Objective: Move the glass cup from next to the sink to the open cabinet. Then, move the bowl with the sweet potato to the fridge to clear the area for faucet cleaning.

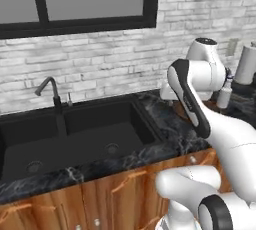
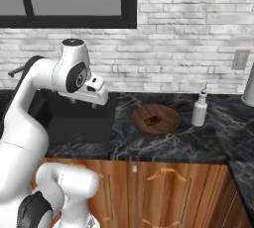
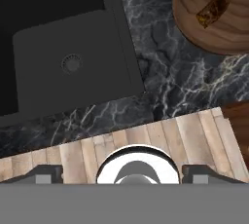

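sink [image 1: 75,134] far left, both basins bare, faucet [image 1: 50,91] behind the divider

gripper [image 3: 124,175] hangs high over the sink's right edge, left of the bowl, pointing down. fingertips [image 3: 46,174] stand wide apart with nothing between them: open, empty

bowl [image 2: 155,119] sits on the dark counter [image 2: 218,138] just right of the sink, flat, sweet potato [image 2: 152,120] lying about mid-bowl. from the hand view the bowl is off to the upper right, so the hand isn't over it yet

right of the bowl, close but apart: small white bottle [image 2: 200,112]. wall outlet [image 2: 240,59] further right

my read: what stands beside the sink is the bowl and the bottle, so I take the cup leg as done and the bowl leg as just starting. approach phase, no contact

next move as I see it:
- shift the hand right until it's over the bowl's near or left rim
- bowl looks too wide to span, so pinch the rim wall, one finger inside, one outside
- keep clear of the potato and the bottle on the way down
- lift level so the potato doesn't roll out, then carry to the fridge; base likely has to drive
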You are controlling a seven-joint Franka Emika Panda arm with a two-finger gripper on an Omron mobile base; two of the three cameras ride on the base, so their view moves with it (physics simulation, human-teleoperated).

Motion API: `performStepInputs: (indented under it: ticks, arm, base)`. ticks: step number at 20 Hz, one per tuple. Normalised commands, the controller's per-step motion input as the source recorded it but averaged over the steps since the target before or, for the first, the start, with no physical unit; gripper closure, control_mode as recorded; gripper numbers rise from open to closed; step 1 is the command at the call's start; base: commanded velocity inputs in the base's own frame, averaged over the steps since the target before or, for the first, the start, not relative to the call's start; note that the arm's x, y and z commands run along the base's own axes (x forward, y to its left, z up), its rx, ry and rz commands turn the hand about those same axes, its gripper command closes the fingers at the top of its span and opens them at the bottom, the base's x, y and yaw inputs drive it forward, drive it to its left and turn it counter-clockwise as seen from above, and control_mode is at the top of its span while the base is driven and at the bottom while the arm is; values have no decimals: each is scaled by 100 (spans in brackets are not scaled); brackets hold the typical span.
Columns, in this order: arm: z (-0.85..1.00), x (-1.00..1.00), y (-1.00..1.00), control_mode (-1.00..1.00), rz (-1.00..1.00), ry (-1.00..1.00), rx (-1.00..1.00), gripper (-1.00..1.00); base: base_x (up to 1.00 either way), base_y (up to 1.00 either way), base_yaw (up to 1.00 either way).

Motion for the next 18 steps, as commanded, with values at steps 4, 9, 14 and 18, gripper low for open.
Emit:
performStepInputs:
  ticks: [4, 9, 14, 18]
  arm:
    - [0, 0, 0, 100, 0, 0, 0, -100]
    - [0, 0, 0, 100, 0, 0, 0, -100]
    - [-47, -6, -32, -100, -10, 0, 7, -100]
    - [-93, 18, -95, -100, -39, 0, 31, -100]
  base:
    - [69, -90, -12]
    - [63, -61, 2]
    - [0, -30, -5]
    - [0, 0, 0]
